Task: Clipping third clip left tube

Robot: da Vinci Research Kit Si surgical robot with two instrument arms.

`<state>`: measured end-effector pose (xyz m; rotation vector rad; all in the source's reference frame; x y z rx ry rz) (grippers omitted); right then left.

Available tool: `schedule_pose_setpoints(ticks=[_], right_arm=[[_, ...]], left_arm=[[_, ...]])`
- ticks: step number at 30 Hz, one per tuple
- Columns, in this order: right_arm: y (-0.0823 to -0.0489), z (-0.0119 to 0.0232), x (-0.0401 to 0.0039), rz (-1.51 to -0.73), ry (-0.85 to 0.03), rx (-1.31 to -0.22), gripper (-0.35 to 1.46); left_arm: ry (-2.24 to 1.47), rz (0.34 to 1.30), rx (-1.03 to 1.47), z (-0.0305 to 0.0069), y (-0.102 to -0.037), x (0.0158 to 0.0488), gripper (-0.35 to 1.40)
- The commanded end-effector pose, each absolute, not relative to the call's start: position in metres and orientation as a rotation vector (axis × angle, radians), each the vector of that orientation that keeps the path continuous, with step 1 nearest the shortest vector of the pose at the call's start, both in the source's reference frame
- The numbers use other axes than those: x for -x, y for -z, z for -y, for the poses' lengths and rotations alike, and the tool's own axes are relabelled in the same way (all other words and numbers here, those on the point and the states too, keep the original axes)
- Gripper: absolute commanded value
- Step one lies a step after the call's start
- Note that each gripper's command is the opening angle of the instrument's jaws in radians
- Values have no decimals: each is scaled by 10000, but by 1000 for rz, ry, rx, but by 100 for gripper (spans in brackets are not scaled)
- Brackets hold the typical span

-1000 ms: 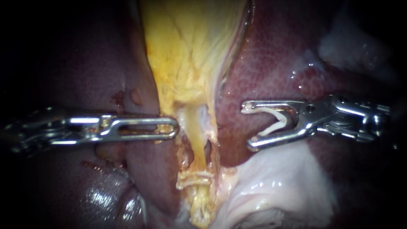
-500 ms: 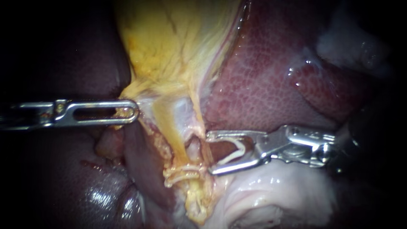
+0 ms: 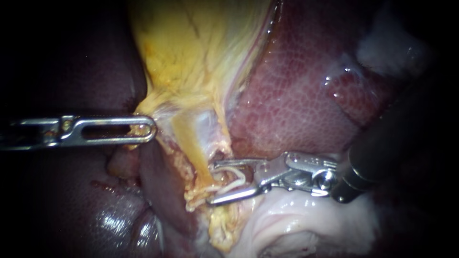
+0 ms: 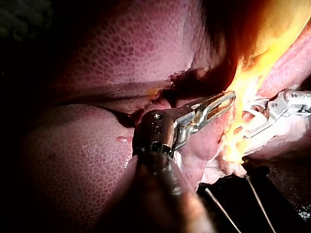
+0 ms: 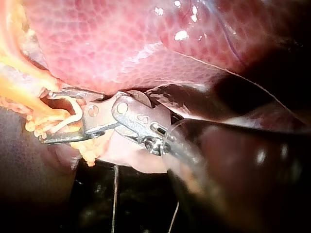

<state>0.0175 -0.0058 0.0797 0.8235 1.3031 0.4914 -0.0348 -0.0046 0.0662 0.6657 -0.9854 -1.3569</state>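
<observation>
My left instrument [image 3: 152, 129] comes in from the left, its slotted jaws shut on the yellow edge of the gallbladder [image 3: 191, 48], holding it stretched to the left. Below that a yellow tube [image 3: 191, 143] runs down to pale clips [image 3: 201, 193] set across it. My right instrument [image 3: 215, 184] reaches in from the right with jaws open and a white clip [image 3: 236, 177] loaded between them. Its jaw tips are at the tube's right edge, by the placed clips. In the right wrist view the right instrument [image 5: 46, 116] and its clip [image 5: 73, 109] sit around yellow strands.
Dark red liver [image 3: 296, 95] lies on both sides of the gallbladder. Pale white tissue [image 3: 296, 215] sits under my right instrument's shaft. In the left wrist view my left instrument [image 4: 228, 99] lies close beside the right instrument [image 4: 250, 124].
My right instrument has moved left and down, bringing its open jaws and clip up to the tube's right side. My left instrument pulled the gallbladder edge left a second ago and has since held still.
</observation>
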Motion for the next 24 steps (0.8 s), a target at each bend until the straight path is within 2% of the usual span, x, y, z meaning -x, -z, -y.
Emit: schedule_pose_setpoints(ticks=[1,17,24], right_arm=[[-792,56,-177,-1315,-493,-829,60],[-766,61,-202,-1392,-502,-1017,60],[-765,59,-216,-1414,-491,-1050,58]], left_arm=[[1357,985,-665,47,-664,348,-35],[1355,987,-661,46,-679,348,-35],[1356,988,-657,48,-683,352,-35]])
